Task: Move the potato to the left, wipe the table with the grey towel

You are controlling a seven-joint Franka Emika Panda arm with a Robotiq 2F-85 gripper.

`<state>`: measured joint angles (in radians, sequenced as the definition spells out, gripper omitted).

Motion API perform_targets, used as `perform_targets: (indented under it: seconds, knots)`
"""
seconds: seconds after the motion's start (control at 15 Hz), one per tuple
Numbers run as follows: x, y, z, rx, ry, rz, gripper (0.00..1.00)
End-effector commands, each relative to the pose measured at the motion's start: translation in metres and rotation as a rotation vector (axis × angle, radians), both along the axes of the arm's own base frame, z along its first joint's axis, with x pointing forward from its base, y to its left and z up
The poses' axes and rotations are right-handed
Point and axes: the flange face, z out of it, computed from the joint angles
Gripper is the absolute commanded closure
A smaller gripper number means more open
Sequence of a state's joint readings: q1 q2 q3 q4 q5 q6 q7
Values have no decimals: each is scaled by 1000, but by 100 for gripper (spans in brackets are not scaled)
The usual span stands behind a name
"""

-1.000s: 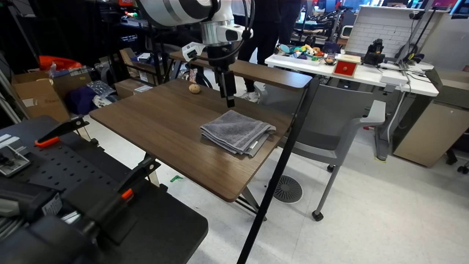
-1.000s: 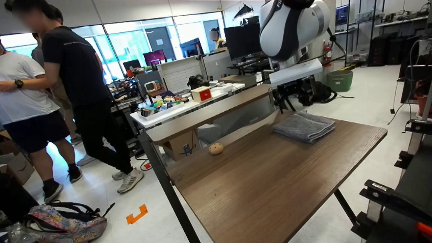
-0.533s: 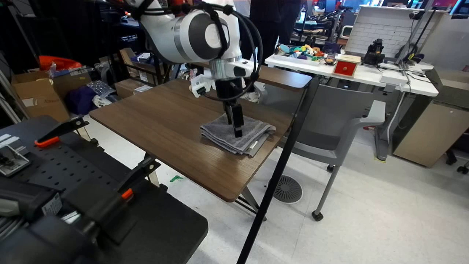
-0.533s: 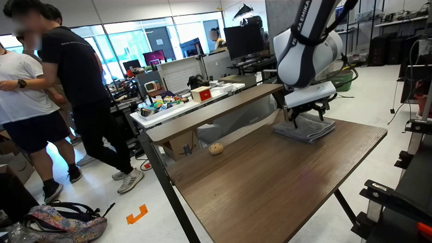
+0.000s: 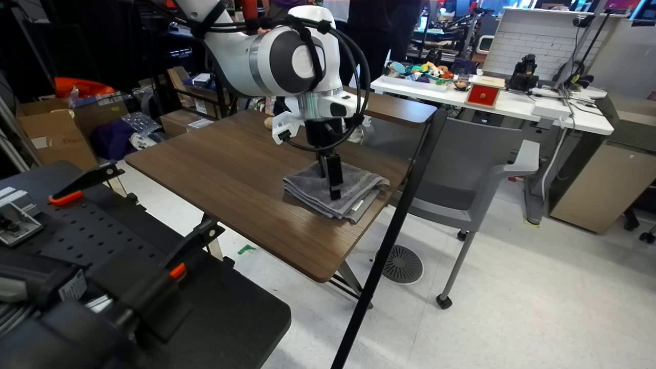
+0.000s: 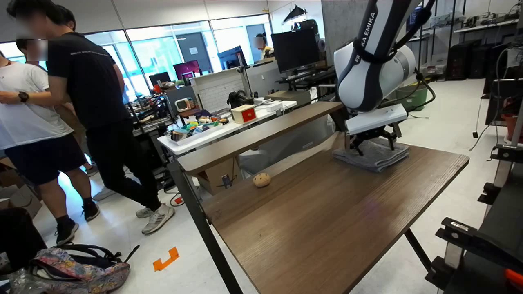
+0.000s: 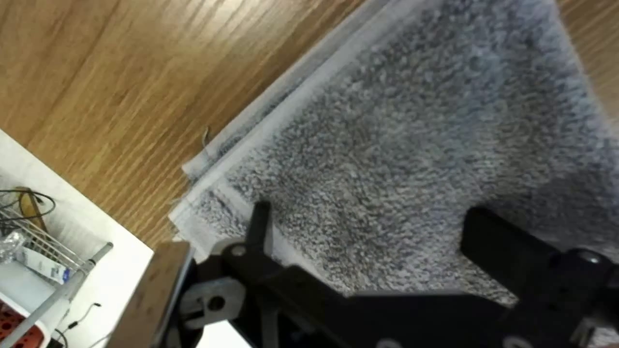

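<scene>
The grey towel point(image 5: 361, 179) lies folded on the brown table point(image 5: 220, 159), near one end; it also shows in an exterior view point(image 6: 382, 164) and fills most of the wrist view point(image 7: 411, 145). My gripper point(image 5: 330, 187) points down onto the towel, in both exterior views point(image 6: 376, 151). In the wrist view the gripper point(image 7: 370, 210) has its fingers wide apart, with flat towel between them and no fold pinched. The fingertips appear to touch the towel. The tan potato point(image 6: 262, 180) sits on the table away from the towel; it is partly hidden by the arm in an exterior view point(image 5: 268, 123).
A raised brown shelf point(image 6: 261, 136) runs along one side of the table. A grey chair point(image 5: 451, 174) stands at the towel end. A black bench point(image 5: 220, 302) with clamps point(image 5: 192, 243) stands along the opposite side. A white desk point(image 5: 558, 113) is farther off.
My gripper has come down from above the table onto the towel. The towel has shifted slightly to the right in both exterior views. The potato has not moved.
</scene>
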<state>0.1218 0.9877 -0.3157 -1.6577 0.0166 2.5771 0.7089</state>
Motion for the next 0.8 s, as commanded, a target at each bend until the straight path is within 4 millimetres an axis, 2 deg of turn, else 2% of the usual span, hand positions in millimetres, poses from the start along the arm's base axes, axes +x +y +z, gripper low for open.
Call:
perform_targets:
  seconds: [0.0, 0.2, 0.4, 0.53, 0.73]
  knots:
    - [5, -40, -34, 22, 66, -159, 0]
    - [16, -66, -47, 66, 15, -327, 0]
    - [42, -66, -34, 154, -73, -455, 0]
    - [61, -51, -22, 222, -138, -506, 0]
    - [87, -17, -10, 302, -193, -525, 0]
